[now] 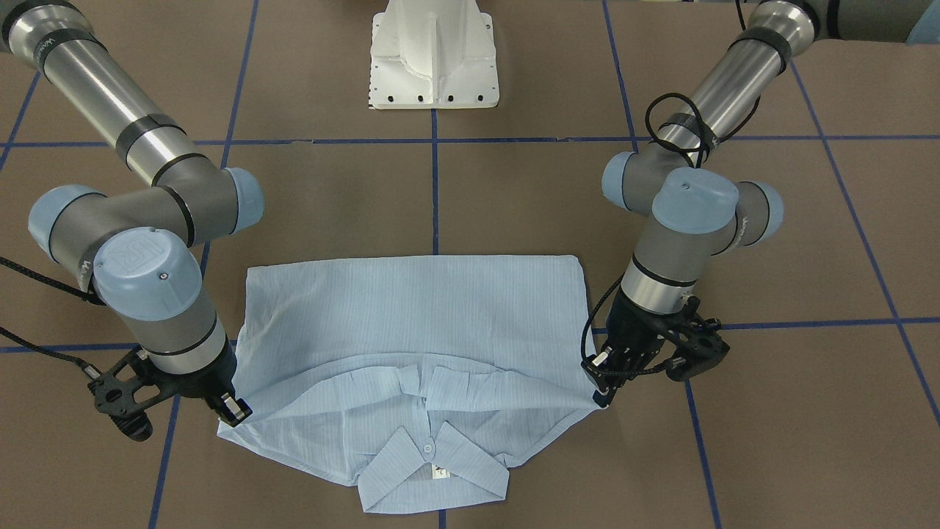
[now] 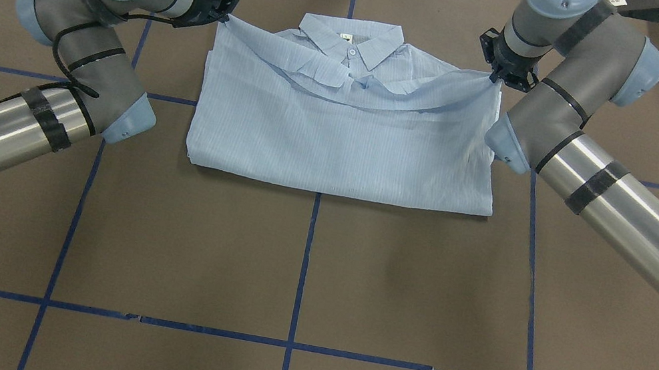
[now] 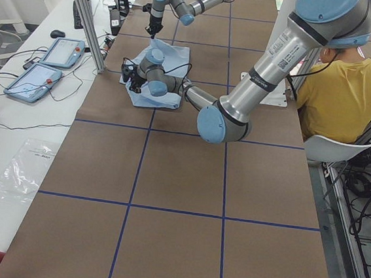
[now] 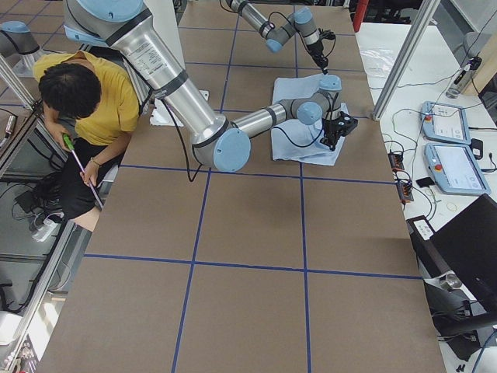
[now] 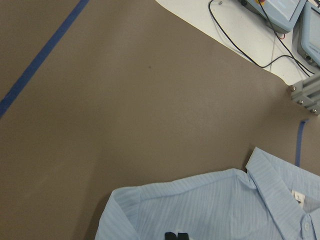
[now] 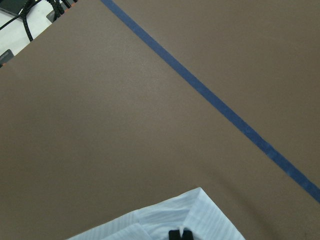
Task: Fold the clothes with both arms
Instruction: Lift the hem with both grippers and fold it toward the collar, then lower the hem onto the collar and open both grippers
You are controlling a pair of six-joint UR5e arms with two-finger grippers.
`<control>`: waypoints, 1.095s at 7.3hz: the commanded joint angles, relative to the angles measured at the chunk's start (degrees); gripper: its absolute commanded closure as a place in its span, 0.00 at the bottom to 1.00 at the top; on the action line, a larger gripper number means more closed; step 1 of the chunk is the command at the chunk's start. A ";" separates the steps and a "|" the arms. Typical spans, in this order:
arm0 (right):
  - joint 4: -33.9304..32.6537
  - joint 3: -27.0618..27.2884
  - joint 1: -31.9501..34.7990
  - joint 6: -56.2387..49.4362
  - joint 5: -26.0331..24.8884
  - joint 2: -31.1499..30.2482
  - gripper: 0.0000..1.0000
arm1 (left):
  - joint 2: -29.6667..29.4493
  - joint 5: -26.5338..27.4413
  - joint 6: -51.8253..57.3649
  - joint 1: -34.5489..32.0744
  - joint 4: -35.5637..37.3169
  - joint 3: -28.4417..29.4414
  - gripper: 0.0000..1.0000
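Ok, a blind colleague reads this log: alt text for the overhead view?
A folded pale-blue shirt lies on a brown table, collar at the far side; the left gripper and right gripper each pinch a corner beside the collar.

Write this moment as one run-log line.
shirt: partly folded | left arm: jaws shut on shirt corner | right arm: jaws shut on opposite corner

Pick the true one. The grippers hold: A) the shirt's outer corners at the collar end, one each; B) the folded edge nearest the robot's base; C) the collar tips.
A: the left gripper and right gripper each pinch a corner of the shirt, either side of the collar.
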 commanded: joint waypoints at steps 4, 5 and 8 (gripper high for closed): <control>1.65 -2.16 -1.27 -0.05 -2.33 0.48 0.69 | -0.68 0.41 0.09 0.55 -3.68 4.54 0.70; 1.56 -1.64 -1.27 -0.83 -2.24 0.30 0.07 | -0.42 0.41 2.00 0.55 -3.68 4.54 0.30; 1.82 20.07 -1.44 0.21 1.45 -14.82 0.00 | 3.87 -0.20 7.53 -0.24 -4.47 -0.96 0.21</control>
